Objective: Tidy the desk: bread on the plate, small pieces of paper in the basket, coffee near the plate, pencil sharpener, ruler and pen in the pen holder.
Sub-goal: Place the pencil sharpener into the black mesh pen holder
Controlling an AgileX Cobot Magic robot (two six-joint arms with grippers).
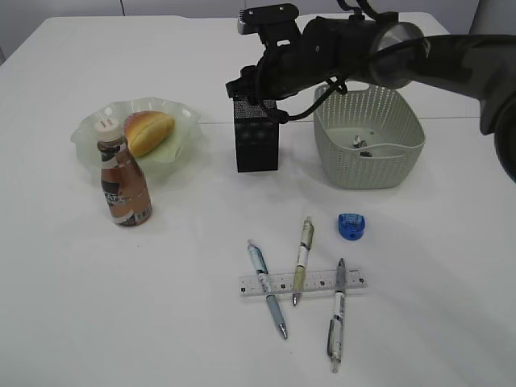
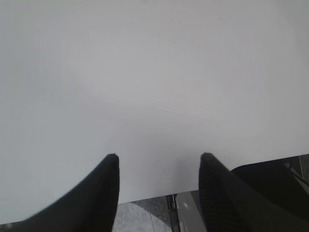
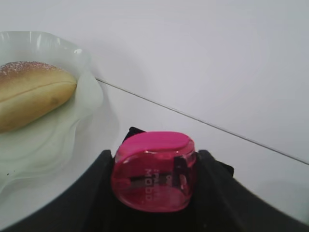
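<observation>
the right gripper (image 3: 153, 186) is clamped on a pink pencil sharpener (image 3: 153, 176), apparently above the pen holder (image 1: 257, 141). the left gripper (image 2: 159, 166) stands apart, unloaded, over the desk (image 2: 145, 72).

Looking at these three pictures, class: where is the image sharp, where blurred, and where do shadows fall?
Exterior view: sharp and evenly lit, soft shadows beside the bottle and black box. Left wrist view: bare white desk, faintly shaded. Right wrist view: pink sharpener in the pincer slightly soft, bread clearer.
</observation>
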